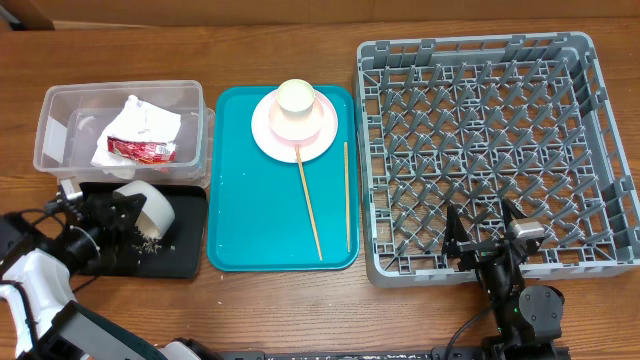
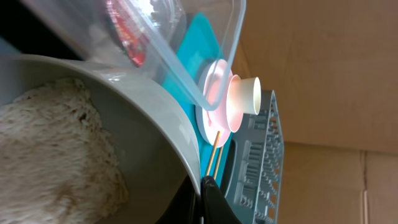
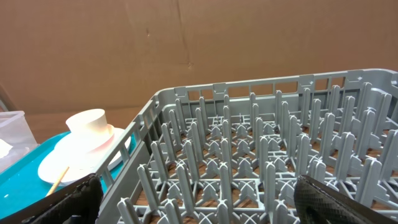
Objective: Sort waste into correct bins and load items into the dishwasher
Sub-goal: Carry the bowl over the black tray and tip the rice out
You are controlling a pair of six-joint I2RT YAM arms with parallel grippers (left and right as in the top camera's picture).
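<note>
Two bowls are counted: one grey-green round bowl (image 1: 150, 200) and one pink round bowl (image 1: 300, 128). One pale pink round plate (image 1: 275, 148), one small cream cup (image 1: 297, 97) and two thin wooden chopsticks (image 1: 310, 205) are seen. One clear rectangular plastic tub (image 1: 120, 90), one shallow black rectangular tray (image 1: 185, 250), one large teal plastic tray (image 1: 250, 210) and one square grey plastic dish rack (image 1: 470, 45) are counted. One red printed snack wrapper (image 1: 140, 150) and one crumpled white paper napkin (image 1: 145, 118) are found. The loose white rice grains (image 1: 150, 243) are too small to be numbered.
</note>
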